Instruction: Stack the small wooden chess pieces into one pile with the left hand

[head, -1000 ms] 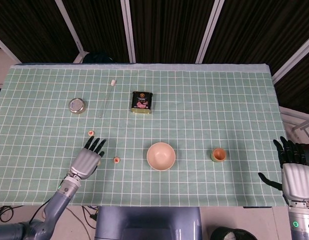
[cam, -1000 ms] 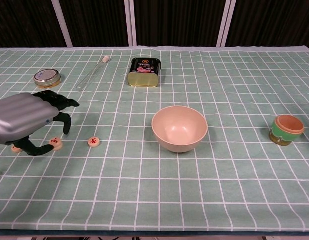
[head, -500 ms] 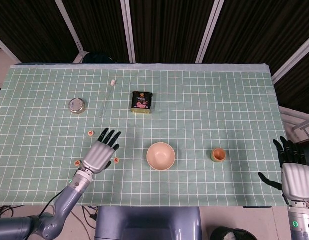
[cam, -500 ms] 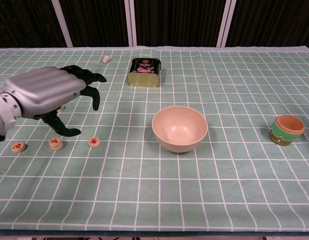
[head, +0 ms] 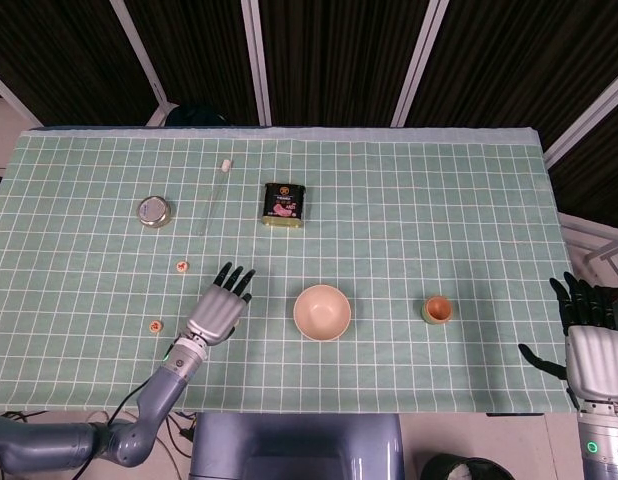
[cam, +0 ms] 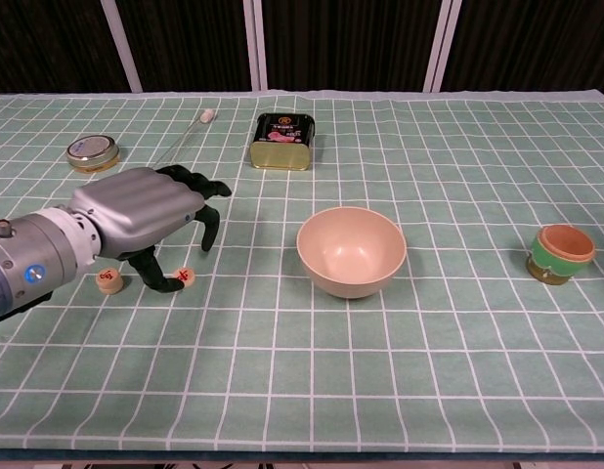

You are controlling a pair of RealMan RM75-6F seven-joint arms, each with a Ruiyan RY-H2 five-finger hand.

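Observation:
Several small round wooden chess pieces lie on the green checked cloth. In the head view one piece [head: 182, 265] lies left of my left hand [head: 221, 305] and another piece [head: 156, 325] lies further left, near the front. In the chest view the left hand [cam: 151, 220] hovers low with fingers spread and holds nothing. Its thumb tip comes down right beside a red-marked piece [cam: 186, 276]. A second piece [cam: 109, 281] lies just left of the thumb. My right hand [head: 587, 345] stays off the table's right front corner, fingers extended and empty.
A cream bowl [cam: 351, 251] stands right of the left hand. An orange-and-green cup [cam: 561, 252] is at the far right. At the back stand a dark tin [cam: 282, 140], a round metal tin [cam: 93, 151] and a thin clear stick [cam: 180, 142].
My left hand has moved right, off the leftmost pieces and over the rightmost one. The leftmost piece in the chest view is now hidden behind the forearm. The right hand has barely moved.

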